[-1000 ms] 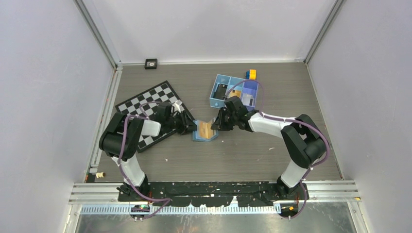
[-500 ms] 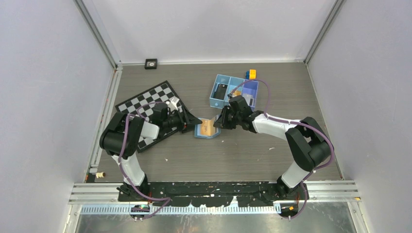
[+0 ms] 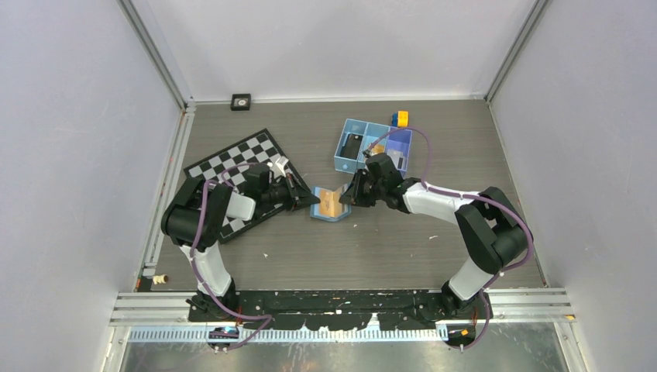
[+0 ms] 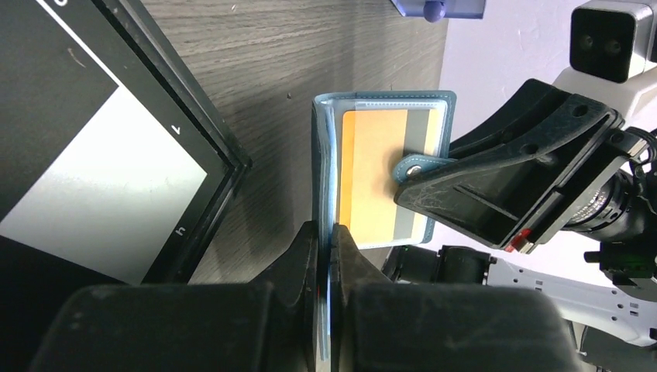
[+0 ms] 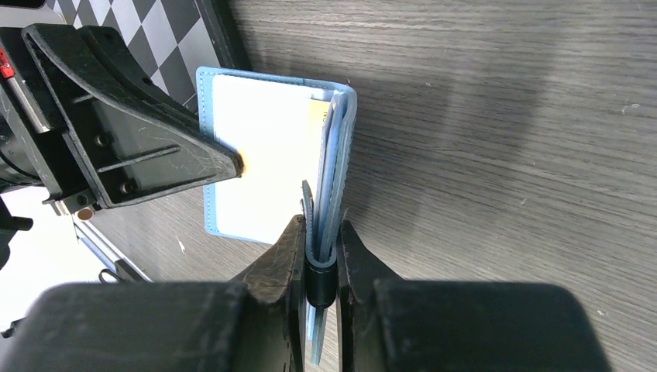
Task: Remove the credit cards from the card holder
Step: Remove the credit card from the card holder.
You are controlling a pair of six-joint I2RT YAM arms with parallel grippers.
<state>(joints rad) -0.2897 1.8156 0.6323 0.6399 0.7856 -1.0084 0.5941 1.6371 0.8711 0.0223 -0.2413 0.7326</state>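
Card holder stood open near the centre of the tabletop. Left fingers were clamped on its panel at 9 o'clock, and right fingers were clamped on the panel at 3 o'clock. An orange card sat in the inner pocket. A chessboard lay at the holder's 9 o'clock.

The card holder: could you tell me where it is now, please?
In the top view the card holder is mid-table, open, one panel pinched by the left gripper, the other by the right gripper, just right of the chessboard, near the blue tray.
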